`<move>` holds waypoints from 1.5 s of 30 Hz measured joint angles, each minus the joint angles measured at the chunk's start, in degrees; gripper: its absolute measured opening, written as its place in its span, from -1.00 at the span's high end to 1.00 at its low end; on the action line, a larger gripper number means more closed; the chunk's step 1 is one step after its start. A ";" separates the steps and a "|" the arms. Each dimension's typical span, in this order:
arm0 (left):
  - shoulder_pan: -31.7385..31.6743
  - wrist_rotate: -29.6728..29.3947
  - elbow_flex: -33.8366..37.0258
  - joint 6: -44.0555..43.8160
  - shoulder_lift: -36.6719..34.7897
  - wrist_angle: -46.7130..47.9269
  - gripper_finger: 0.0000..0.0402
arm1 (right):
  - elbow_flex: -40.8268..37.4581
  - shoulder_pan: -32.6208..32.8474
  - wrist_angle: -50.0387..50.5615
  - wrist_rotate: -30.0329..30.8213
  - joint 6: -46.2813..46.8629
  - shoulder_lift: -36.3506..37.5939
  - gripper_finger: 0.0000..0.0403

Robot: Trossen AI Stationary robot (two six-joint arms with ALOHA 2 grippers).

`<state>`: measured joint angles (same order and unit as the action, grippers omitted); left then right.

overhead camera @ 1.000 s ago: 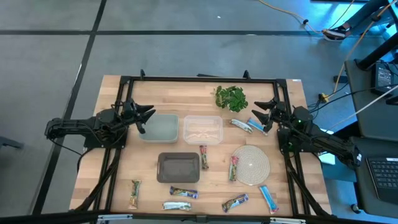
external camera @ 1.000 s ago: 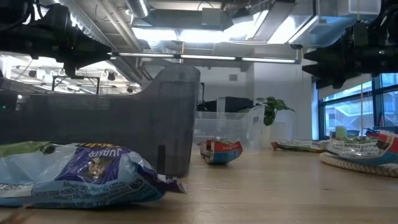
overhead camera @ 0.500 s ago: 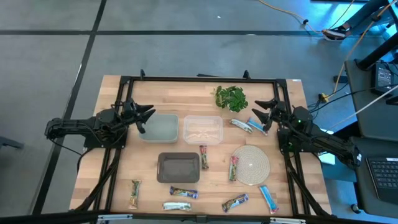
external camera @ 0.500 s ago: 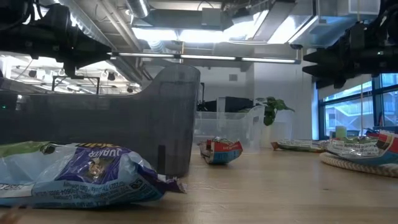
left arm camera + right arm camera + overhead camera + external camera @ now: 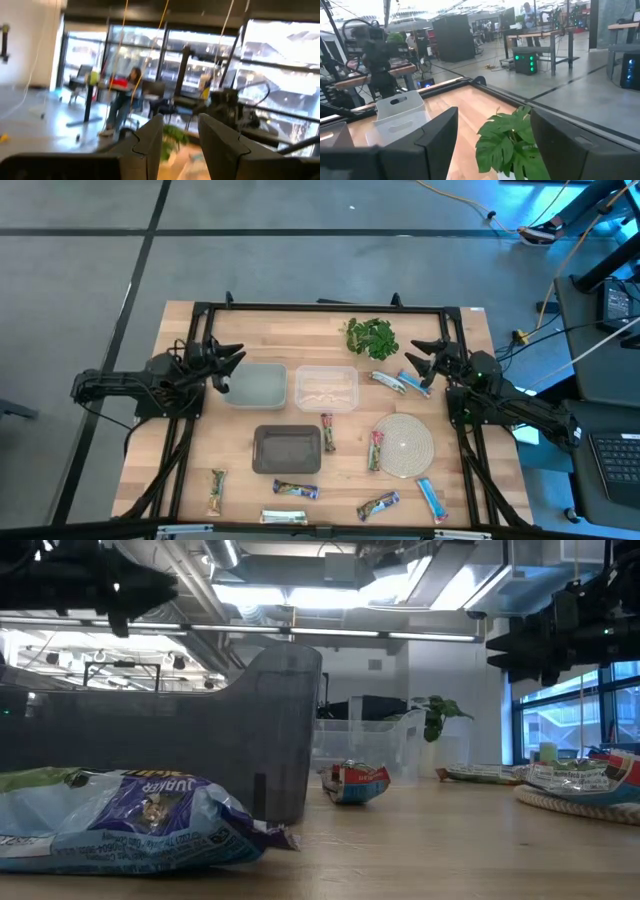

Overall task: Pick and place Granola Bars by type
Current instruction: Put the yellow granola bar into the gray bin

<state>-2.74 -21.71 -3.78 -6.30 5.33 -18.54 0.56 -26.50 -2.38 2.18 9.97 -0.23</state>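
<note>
Several granola bars lie flat on the wooden table. In the high view a silver-green bar (image 5: 387, 381) and a blue bar (image 5: 412, 383) lie near my right gripper (image 5: 416, 365). Two green-and-red bars (image 5: 328, 432) (image 5: 376, 450) lie mid-table, the second with one edge on the woven mat. Others lie along the near edge (image 5: 217, 492) (image 5: 296, 490) (image 5: 284, 513) (image 5: 378, 505) (image 5: 432, 500). My left gripper (image 5: 230, 368) hovers open at the pale bin's left side, lifted high (image 5: 150, 585). The right gripper is open too (image 5: 492, 135) and empty.
A pale green bin (image 5: 254, 385), a clear bin (image 5: 326, 388) and a dark grey tray (image 5: 287, 449) stand mid-table. A woven mat (image 5: 403, 445) lies at the right, and a leafy plant (image 5: 371, 337) stands at the far edge. A black frame (image 5: 320, 308) borders the table.
My left gripper has risen, staying open. A silver bar at the near edge has shifted slightly nearer the edge; the other bars and the containers have kept their places.
</note>
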 joint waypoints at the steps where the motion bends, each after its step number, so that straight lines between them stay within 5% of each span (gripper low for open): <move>1: 0.00 0.17 -0.62 1.16 0.88 -0.14 0.42 | 0.00 0.00 -0.02 0.38 -0.01 0.00 -0.25; 11: 0.00 -0.74 -15.85 6.05 21.40 4.76 0.47 | 0.01 0.00 -0.67 5.01 -0.01 0.00 -0.25; 17: 0.00 -2.89 -36.42 2.50 36.20 34.22 0.47 | 0.00 -0.01 -1.79 6.51 -0.14 0.00 -0.25; 25: 1.16 0.96 -60.36 -20.15 53.51 75.52 0.47 | 0.00 0.00 -2.18 6.47 -2.15 0.00 -0.25; 33: 9.22 13.23 -63.03 -44.51 63.54 93.32 0.47 | 0.00 -0.01 -2.12 6.36 -2.96 0.00 -0.25; 45: 25.98 14.14 -63.03 -67.20 68.21 92.97 0.47 | 0.00 0.00 -2.03 6.29 -2.72 -0.02 -0.25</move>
<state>23.23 -7.57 -66.81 -73.51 73.55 74.43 0.56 -26.50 -4.40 8.47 7.25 -0.25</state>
